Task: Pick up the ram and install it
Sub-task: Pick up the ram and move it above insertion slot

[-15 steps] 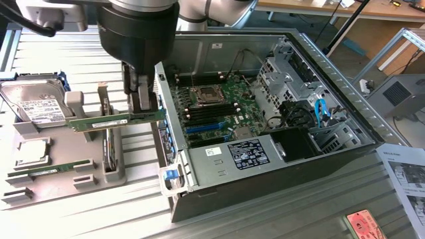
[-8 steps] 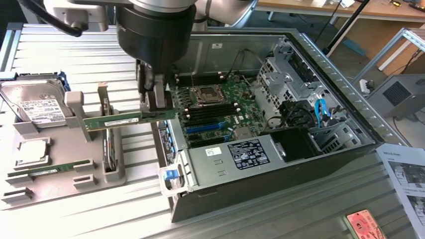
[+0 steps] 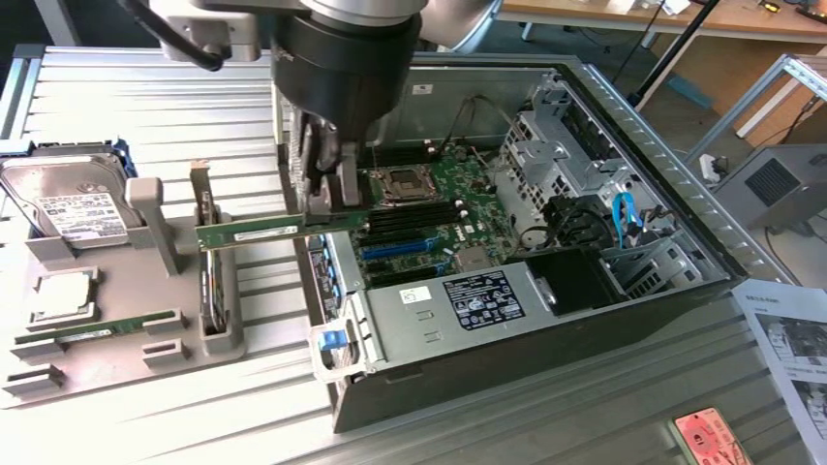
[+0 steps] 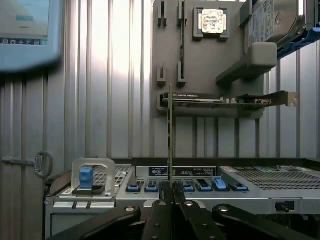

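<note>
I hold the ram (image 3: 259, 232), a long thin green stick with a pale label, level in the air over the left wall of the open computer case (image 3: 517, 320). My gripper (image 3: 332, 205) is shut on the stick's end nearest the case. The wrist view shows the ram (image 4: 170, 135) edge-on as a thin upright line rising from my shut gripper (image 4: 170, 194). The motherboard (image 3: 446, 199) lies inside the case, its black and blue memory slots (image 3: 407, 228) just beyond the stick. A second green stick (image 3: 97, 329) lies in the grey holder tray (image 3: 116, 363).
The tray at the exterior view's left also carries a hard drive (image 3: 72, 208), a square silver processor (image 3: 61, 294) and an upright expansion card (image 3: 207, 262). Drive cages and cables (image 3: 607, 213) fill the case's far side. A paper sheet (image 3: 795, 339) lies at the exterior view's right.
</note>
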`<state>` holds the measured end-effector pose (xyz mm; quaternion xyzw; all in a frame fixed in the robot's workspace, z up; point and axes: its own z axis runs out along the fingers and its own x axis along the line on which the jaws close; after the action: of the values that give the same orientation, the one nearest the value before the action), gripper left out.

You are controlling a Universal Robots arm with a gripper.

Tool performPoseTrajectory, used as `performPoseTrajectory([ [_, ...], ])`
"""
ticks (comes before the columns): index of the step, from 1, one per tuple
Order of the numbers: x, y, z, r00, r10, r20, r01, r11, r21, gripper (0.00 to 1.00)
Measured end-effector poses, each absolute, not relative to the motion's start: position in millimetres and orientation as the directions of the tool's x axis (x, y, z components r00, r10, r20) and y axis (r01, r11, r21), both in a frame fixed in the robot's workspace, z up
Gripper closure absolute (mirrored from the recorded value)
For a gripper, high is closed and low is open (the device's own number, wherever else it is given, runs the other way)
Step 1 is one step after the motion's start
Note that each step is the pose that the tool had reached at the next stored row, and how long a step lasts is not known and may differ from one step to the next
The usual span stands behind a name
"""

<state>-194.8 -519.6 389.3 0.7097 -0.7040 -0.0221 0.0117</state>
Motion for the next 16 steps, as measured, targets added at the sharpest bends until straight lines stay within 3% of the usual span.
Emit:
performPoseTrajectory([
  [16,-151.5,-519.6,389.4,0.008,-1.0,-0.015,-0.999,-0.008,0.051,0.88],
])
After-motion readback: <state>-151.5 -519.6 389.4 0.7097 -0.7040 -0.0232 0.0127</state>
